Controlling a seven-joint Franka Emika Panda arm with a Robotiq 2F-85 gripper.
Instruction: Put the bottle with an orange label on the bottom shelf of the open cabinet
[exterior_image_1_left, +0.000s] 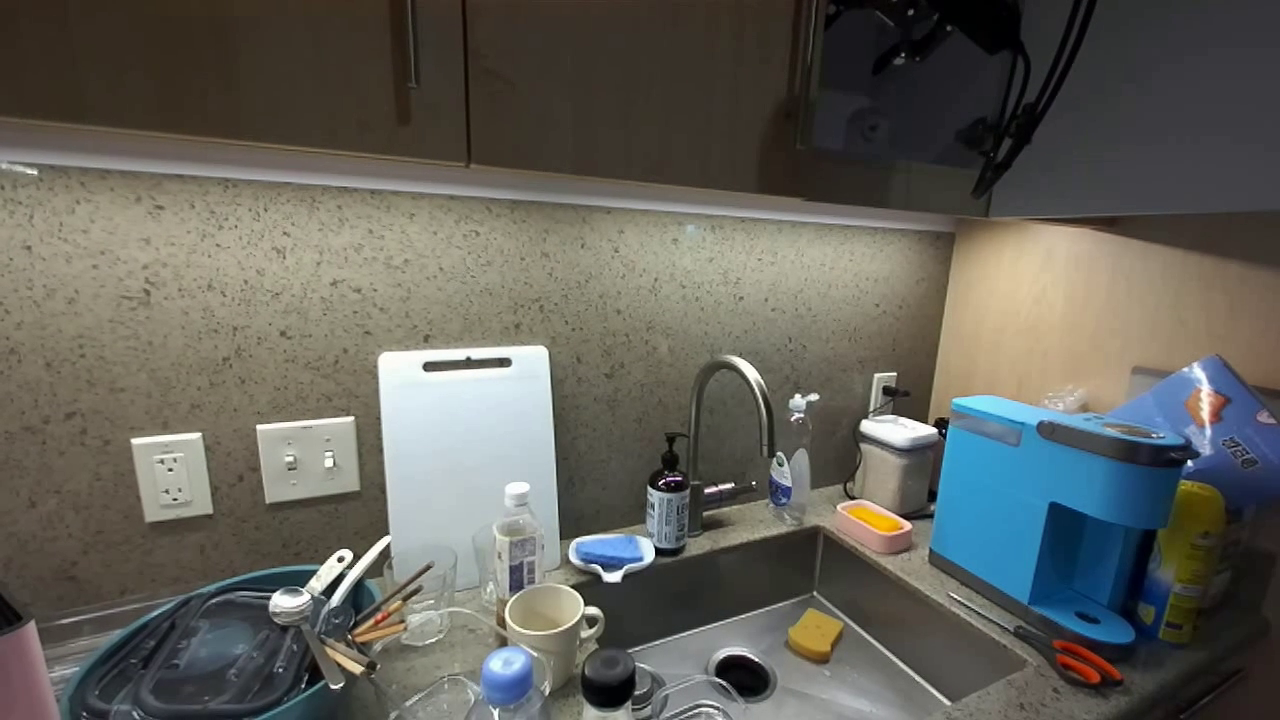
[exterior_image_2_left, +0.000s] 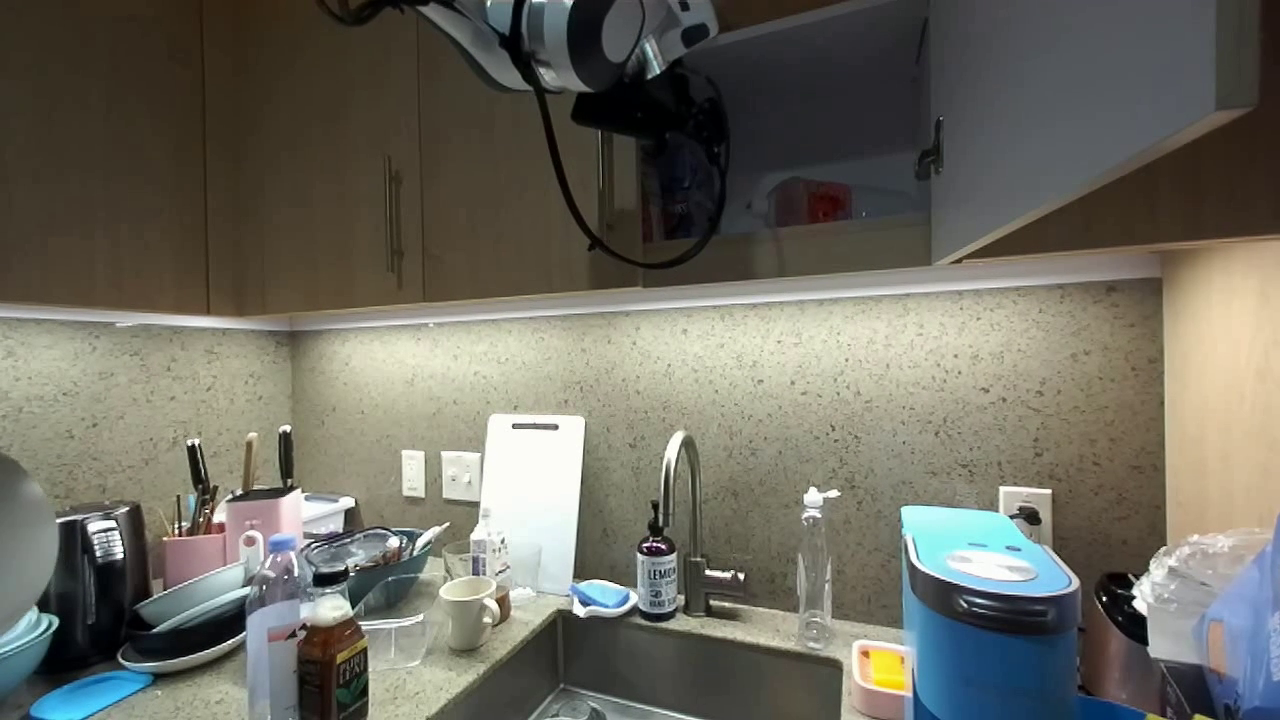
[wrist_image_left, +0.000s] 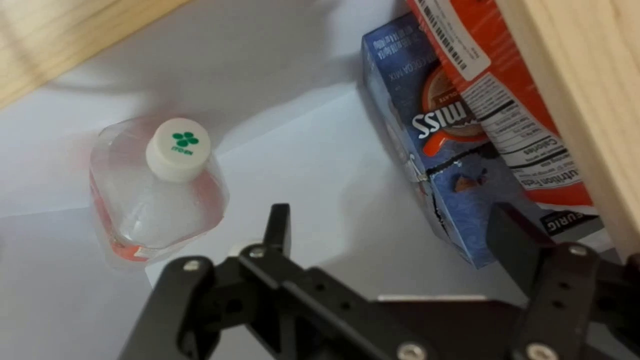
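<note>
The bottle (wrist_image_left: 155, 200), clear with a white cap and orange-red showing low on its sides, is inside the open cabinet (exterior_image_2_left: 830, 100). Its cap faces the camera in the wrist view; I cannot tell whether it stands or lies. An orange-red patch in an exterior view, just behind the cabinet's lower front edge, looks like the same bottle (exterior_image_2_left: 828, 203). My gripper (wrist_image_left: 395, 235) is open and empty, its fingers wide apart, to the bottle's side and not touching it. In an exterior view the gripper (exterior_image_2_left: 690, 115) is at the cabinet opening, its fingers hidden.
A blue cocoa box (wrist_image_left: 455, 165) and a red bag (wrist_image_left: 490, 65) stand in the cabinet, close to the right finger. Wooden frame edges (wrist_image_left: 575, 100) border the opening. The open door (exterior_image_2_left: 1070, 110) is at the right. Sink (exterior_image_1_left: 700, 580) and blue appliance (exterior_image_1_left: 1010, 500) are below.
</note>
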